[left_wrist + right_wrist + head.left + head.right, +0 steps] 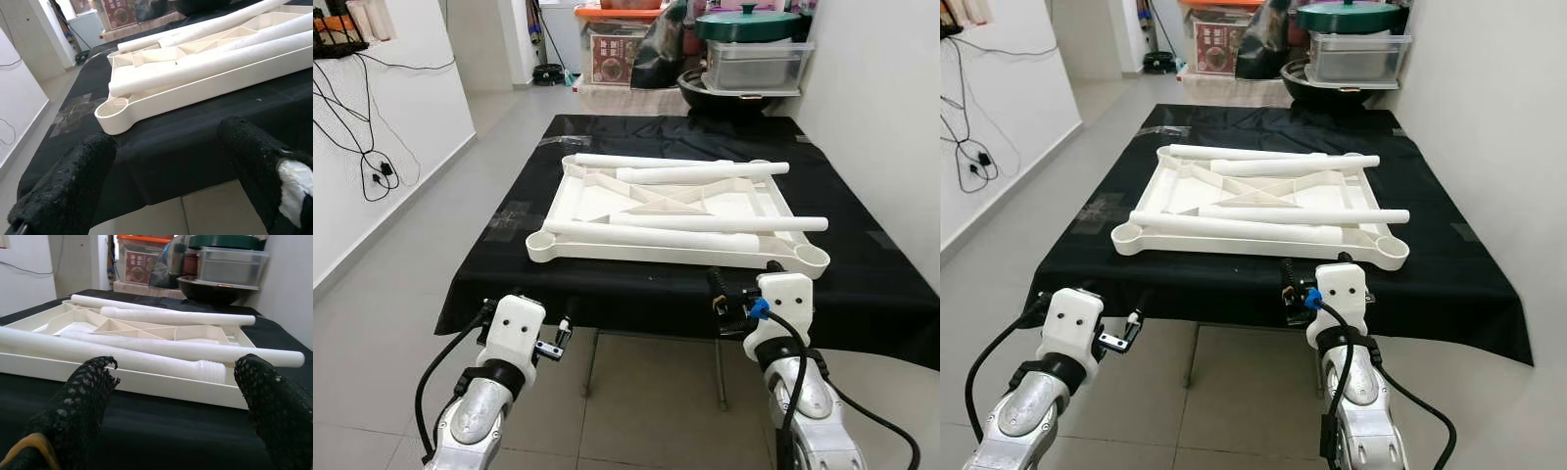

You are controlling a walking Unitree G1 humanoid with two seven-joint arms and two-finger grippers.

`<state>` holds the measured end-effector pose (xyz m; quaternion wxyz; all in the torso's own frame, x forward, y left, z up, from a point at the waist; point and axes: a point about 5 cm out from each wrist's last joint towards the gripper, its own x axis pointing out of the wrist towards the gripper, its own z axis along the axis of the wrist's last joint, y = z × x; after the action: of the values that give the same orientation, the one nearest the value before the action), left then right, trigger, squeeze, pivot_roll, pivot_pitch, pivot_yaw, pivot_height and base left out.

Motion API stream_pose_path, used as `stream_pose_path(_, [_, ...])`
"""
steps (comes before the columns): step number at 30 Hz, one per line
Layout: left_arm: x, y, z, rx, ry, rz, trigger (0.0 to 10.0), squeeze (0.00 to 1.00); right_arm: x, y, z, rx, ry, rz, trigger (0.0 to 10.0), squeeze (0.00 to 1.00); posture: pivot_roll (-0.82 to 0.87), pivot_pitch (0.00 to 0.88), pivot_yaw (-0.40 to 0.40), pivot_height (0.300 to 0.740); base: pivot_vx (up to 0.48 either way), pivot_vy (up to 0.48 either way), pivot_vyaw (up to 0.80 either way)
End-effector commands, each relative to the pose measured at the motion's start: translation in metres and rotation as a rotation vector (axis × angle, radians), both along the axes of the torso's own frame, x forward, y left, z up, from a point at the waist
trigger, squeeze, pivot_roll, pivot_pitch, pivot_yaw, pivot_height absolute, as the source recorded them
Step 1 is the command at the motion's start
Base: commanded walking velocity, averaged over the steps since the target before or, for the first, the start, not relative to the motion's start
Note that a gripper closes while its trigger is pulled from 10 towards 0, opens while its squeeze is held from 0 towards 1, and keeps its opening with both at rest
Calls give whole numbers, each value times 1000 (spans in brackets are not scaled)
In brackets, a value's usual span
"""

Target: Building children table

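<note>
Tabletop [675,211], white ribbed plastic, inverted mid-surface under four smooth tube legs [651,236]; your left gripper [166,171] and right gripper [176,396] gape empty at the near edge.

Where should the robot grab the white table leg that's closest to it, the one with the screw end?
Probably around its smooth middle, coming down from above. The nearest table leg lies flat across the upturned white tabletop, so its top and sides are exposed. Its threaded end should stay free for screwing into a corner socket. The right end effector is open, facing it.
</note>
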<state>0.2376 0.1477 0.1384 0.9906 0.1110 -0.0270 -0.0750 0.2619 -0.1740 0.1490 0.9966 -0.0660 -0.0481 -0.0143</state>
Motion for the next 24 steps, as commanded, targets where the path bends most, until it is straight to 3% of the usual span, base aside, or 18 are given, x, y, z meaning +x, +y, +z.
stream_pose_path(1, [0, 0, 1, -13, -6, 3, 10000, 0, 1, -3, -3, 26, 20, -19, 10000, 0, -39, 0, -20, 740, 0, 480, -450])
stream_pose_path(11, [0, 3, 3, -11, -18, 8, 10000, 0, 7, 0, 0, 60, 11, -24, 10000, 0, -26, 0, -31, 740, 0, 460, -789])
stream_pose_path(24, [3, 7, 11, -14, -64, 43, 10000, 0, 15, 3, 5, 22, -6, 5, 10000, 0, -14, 0, -42, 740, 0, 0, 0])
